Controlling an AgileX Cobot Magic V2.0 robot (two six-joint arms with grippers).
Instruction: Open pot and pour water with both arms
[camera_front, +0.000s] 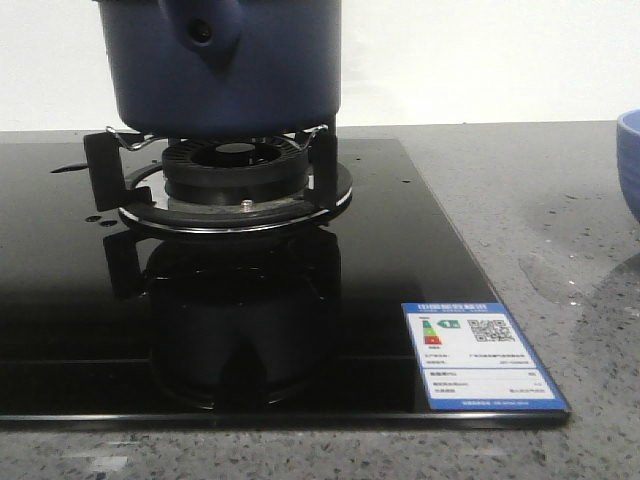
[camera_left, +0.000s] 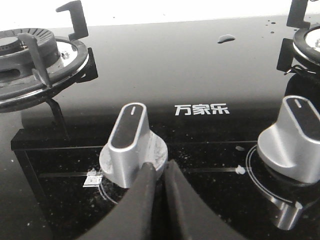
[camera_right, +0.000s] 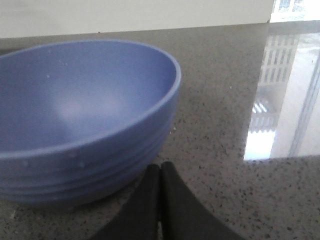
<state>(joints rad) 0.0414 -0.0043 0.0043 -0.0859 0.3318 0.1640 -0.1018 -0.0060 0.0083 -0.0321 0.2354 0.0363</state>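
The dark navy-blue pot (camera_front: 225, 65) stands on the burner grate (camera_front: 225, 175) of the black glass stove, its pointed handle mount with a screw hole facing the front view; its top is cut off by the frame, so no lid shows. My left gripper (camera_left: 159, 164) is shut and empty, low over the stove glass just in front of a silver knob (camera_left: 131, 142). My right gripper (camera_right: 160, 167) is shut and empty, over the grey counter beside the light blue bowl (camera_right: 82, 117). Neither gripper shows in the front view.
A second silver knob (camera_left: 292, 137) and another burner (camera_left: 30, 60) show in the left wrist view. The bowl's edge (camera_front: 630, 160) sits at the far right on the speckled counter (camera_front: 560, 230). An energy label (camera_front: 478, 352) is on the stove's front right corner. Water drops lie on the glass.
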